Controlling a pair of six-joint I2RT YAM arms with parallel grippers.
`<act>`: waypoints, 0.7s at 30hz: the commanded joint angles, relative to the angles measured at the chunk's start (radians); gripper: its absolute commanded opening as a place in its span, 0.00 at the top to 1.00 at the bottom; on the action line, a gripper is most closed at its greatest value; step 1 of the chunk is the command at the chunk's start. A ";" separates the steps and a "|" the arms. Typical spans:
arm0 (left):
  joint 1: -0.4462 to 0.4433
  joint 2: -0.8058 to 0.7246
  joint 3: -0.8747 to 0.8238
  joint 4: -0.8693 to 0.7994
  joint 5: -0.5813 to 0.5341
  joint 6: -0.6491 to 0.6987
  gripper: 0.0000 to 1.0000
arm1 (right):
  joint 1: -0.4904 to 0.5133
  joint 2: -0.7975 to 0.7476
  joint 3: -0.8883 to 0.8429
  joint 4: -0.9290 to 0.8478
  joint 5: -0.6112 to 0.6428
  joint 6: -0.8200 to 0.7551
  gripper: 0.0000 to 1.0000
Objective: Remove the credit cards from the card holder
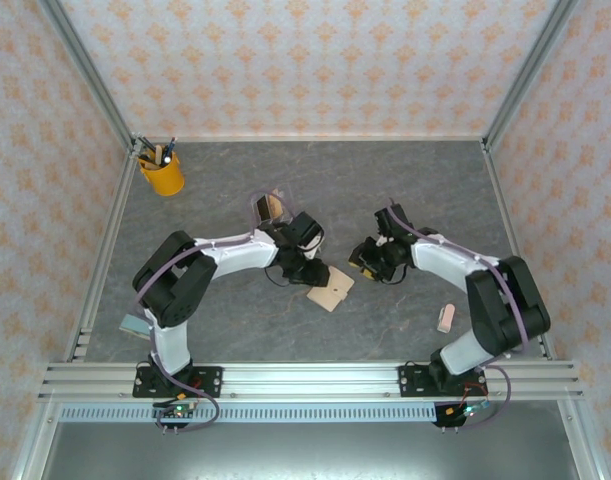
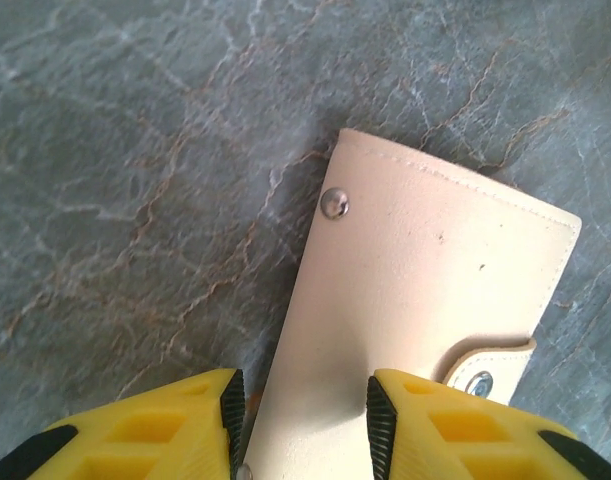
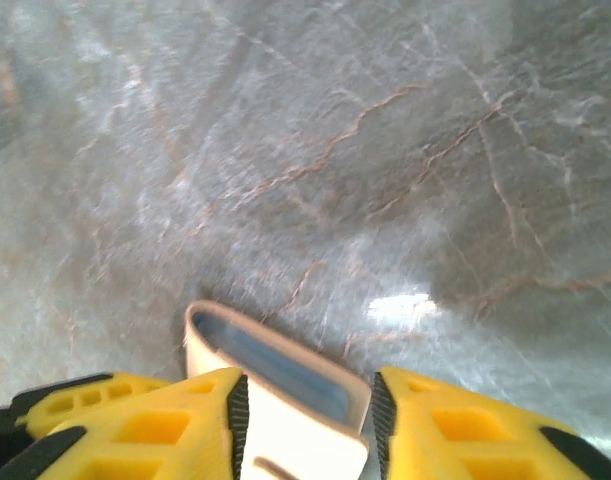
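The tan card holder (image 1: 332, 289) lies flat on the grey table, its snap stud and loose tab showing in the left wrist view (image 2: 425, 270). My left gripper (image 2: 300, 400) is open over its near end: one finger sits at its left edge and the other rests on its face. My right gripper (image 3: 307, 400), just right of the holder (image 1: 368, 258), is opening over a tan sleeve with blue-grey lining (image 3: 275, 368). What look like credit cards (image 1: 269, 208), one dark and one tan, stand behind the left gripper (image 1: 307, 268).
A clear acrylic stand (image 1: 280, 196) holds those cards at mid-table. A yellow cup of pens (image 1: 162, 174) stands at the back left. A small pink oblong (image 1: 446, 318) lies near the right arm's base, and a pale blue-green piece (image 1: 135, 325) by the left arm's base.
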 commanded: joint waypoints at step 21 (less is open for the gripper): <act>0.063 -0.061 -0.153 0.207 0.083 -0.186 0.67 | 0.089 0.214 0.128 0.014 -0.049 -0.062 0.79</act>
